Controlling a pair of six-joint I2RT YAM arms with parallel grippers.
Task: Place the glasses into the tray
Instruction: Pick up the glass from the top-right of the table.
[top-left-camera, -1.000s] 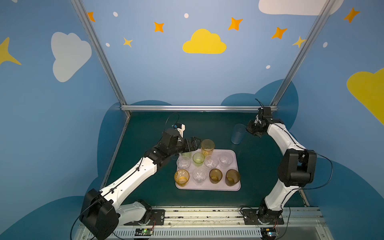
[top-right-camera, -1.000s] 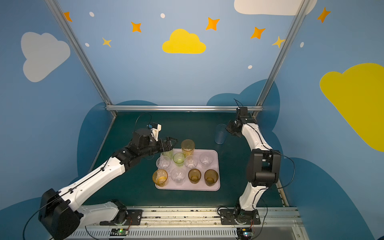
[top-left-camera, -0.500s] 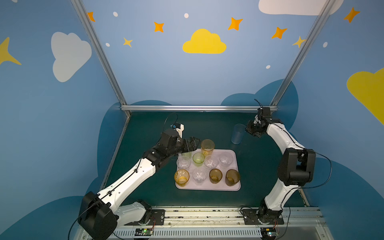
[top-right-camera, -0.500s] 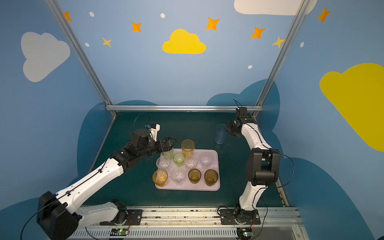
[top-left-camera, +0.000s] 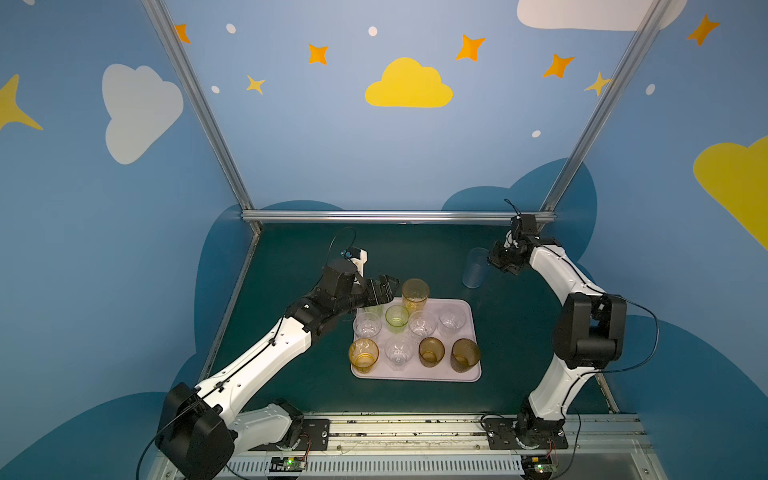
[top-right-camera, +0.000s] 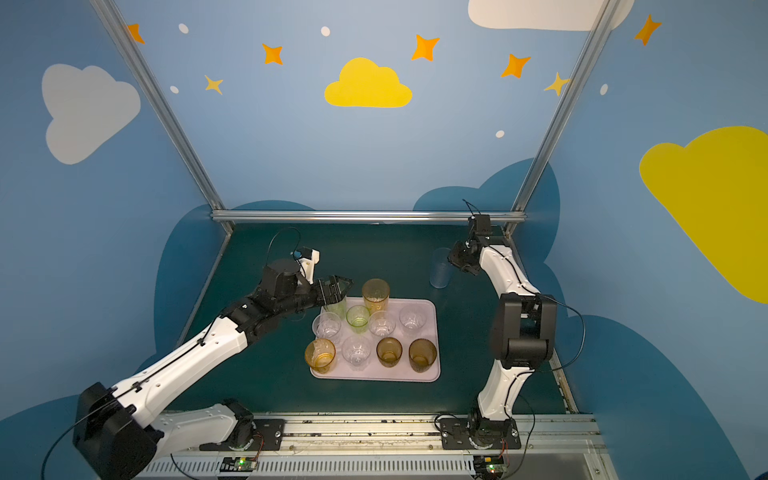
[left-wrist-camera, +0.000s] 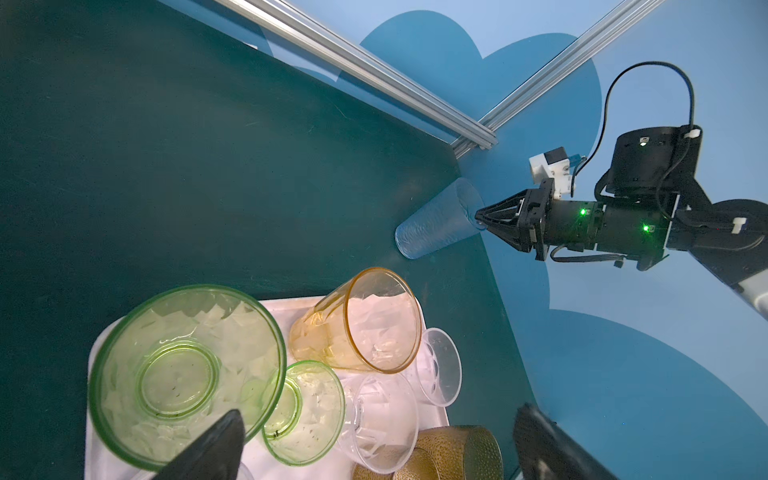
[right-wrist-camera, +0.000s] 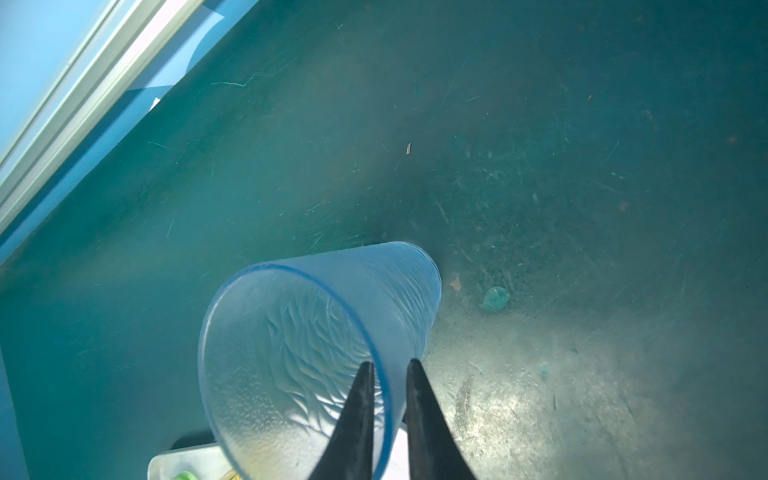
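Right wrist view: the pale blue glass (right-wrist-camera: 316, 332) stands on the dark green tabletop (right-wrist-camera: 540, 166) straight ahead of the right jaws. Its rim wall runs between them, one jaw inside the mouth and one outside. The jaws are narrow, but I cannot tell whether they already pinch the wall or leave a sliver of slack. Taking it by the rim makes sense, I judge, for a rippled tapered tumbler that looks too broad to span. A corner of the tray (right-wrist-camera: 178, 461) shows on the inner jaw's side. Left wrist view: the left jaws stand wide apart and hold nothing. A tall green glass (left-wrist-camera: 183, 374) sits just beyond one jaw and a tall amber glass (left-wrist-camera: 365, 324) further ahead between the two, both upright on the tray. The wide spread probably keeps the tips clear of those rims. In both top views ten glasses crowd the tray (top-left-camera: 415, 377) under and beside the left jaws. The pale blue glass (top-right-camera: 440, 269) stands well apart from it at the right jaws. It is the last to go, and room there looks tight.
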